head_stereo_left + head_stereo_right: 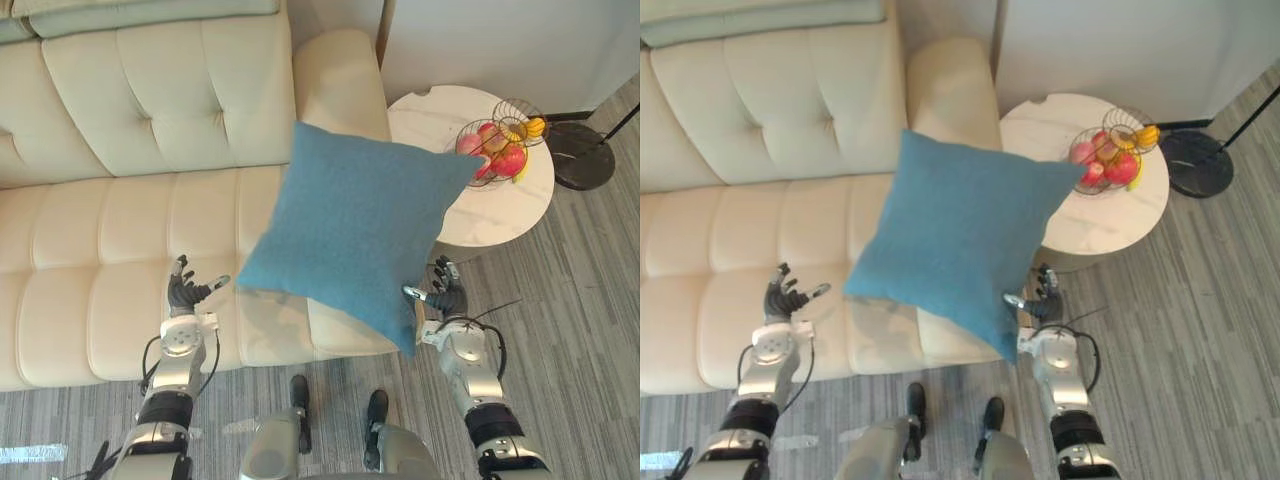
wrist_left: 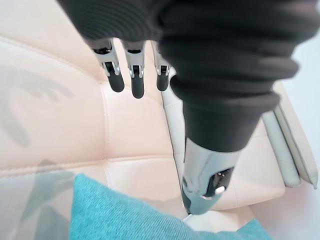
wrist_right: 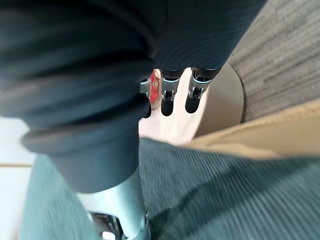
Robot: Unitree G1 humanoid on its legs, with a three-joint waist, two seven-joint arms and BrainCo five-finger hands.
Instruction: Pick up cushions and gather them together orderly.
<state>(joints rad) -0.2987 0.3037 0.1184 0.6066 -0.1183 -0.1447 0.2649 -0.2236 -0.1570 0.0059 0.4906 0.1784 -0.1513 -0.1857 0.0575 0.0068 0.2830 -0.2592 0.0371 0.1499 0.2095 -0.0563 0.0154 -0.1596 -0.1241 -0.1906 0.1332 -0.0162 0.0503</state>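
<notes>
A: Far left first?

B: Cream tufted sofa point(image 1: 120, 220) across the left and middle. Over the front of its seat, left robot hand point(image 1: 184, 294), fingers point(image 2: 136, 80) apart and loosely straight, clamped on nothing. Thumb tip just beside the cushion's left corner; touching or not, cannot tell.

A: And the cushion itself?

B: Blue cushion point(image 1: 350, 230) up off the seat, tilted on one corner like a diamond, between the two hands and in front of the sofa's right arm. Upper right corner overlapping the side table edge as seen from the head.

A: Right of that?

B: Right robot hand point(image 1: 450, 298) at the cushion's lower right edge. Fingers point(image 3: 168, 97) straight and spread, thumb laid against the fabric, not curled round it. Carrying any weight or not: cannot tell.

A: Further right?

B: Round white side table just beside the sofa arm, with a wire fruit basket point(image 1: 495, 150) on it holding red and yellow fruit. Beyond that, a dark round lamp base point(image 1: 583, 155) on the grey striped floor point(image 1: 580, 300), well apart from the cushion.
</notes>
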